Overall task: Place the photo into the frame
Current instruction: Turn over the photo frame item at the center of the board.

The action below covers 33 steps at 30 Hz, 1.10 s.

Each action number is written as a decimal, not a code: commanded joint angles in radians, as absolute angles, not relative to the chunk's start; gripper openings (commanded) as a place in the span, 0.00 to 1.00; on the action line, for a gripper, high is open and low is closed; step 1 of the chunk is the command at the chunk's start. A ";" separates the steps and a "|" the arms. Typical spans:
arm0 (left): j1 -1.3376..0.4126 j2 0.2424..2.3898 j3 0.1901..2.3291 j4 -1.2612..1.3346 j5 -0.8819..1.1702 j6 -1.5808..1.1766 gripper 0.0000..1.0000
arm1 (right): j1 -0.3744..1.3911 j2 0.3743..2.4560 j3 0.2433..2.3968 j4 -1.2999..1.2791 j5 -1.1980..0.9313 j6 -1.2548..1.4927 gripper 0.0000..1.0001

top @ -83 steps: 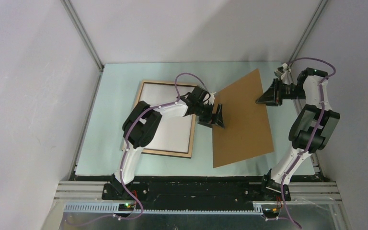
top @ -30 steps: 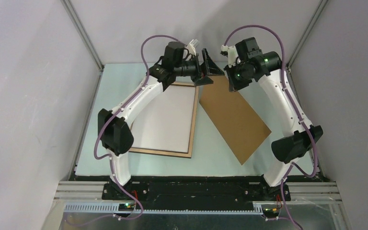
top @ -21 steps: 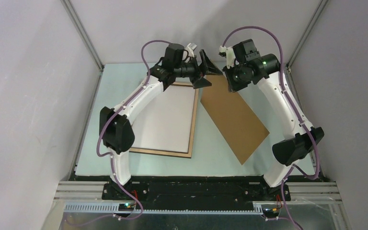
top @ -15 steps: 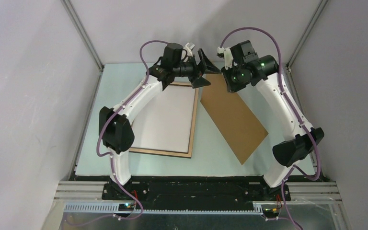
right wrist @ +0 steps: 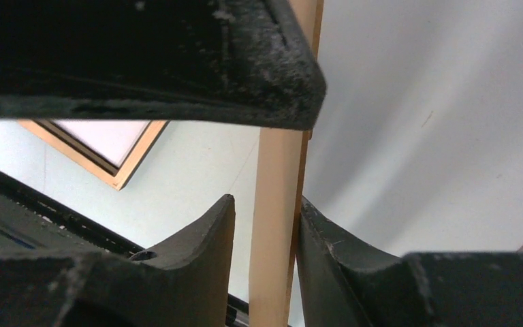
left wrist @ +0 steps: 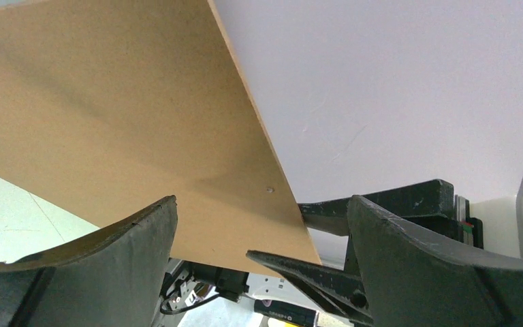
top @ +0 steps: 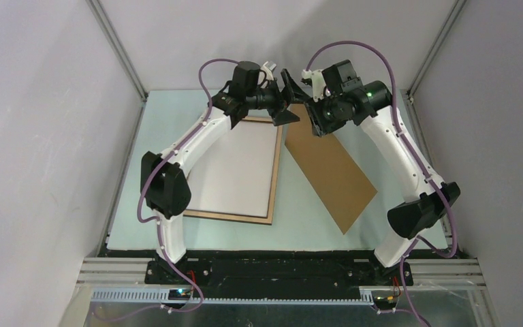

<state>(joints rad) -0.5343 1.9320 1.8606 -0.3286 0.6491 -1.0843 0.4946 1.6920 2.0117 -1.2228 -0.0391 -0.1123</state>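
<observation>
The photo [top: 235, 163] lies white side up inside the frame [top: 273, 184], flat below my left gripper [top: 290, 95] and back toward its base, with the long axis running near to far. The left arm is the closer one. That gripper hangs spread wide beside the raised corner of the brown board [top: 330, 170]. My right gripper [right wrist: 265, 204] straddles the board's edge, fingers parted with a gap on one side.

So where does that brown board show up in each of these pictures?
Top external: the brown board slants across the table, right of centre.
Left wrist: it fills the upper left.
Right wrist: seen edge-on, it is a thin upright strip at centre.
Shared landmark: the pale green table.
</observation>
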 commanded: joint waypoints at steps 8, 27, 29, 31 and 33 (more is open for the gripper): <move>-0.560 1.879 1.799 -0.310 0.615 -1.104 0.99 | 0.511 1.603 2.014 -1.201 -0.177 -0.109 0.43; -0.567 1.721 1.636 -0.309 0.570 -1.065 0.88 | 0.474 1.557 1.981 -1.213 -0.363 -0.113 0.44; -0.561 1.701 1.596 -0.308 0.569 -1.059 0.84 | 0.452 1.548 1.980 -1.215 -0.391 -0.110 0.44; -0.552 1.682 1.566 -0.306 0.566 -1.051 0.79 | 0.424 1.537 1.980 -1.215 -0.427 -0.106 0.44; -0.542 1.662 1.540 -0.303 0.560 -1.038 0.73 | 0.390 1.522 1.979 -1.216 -0.466 -0.101 0.45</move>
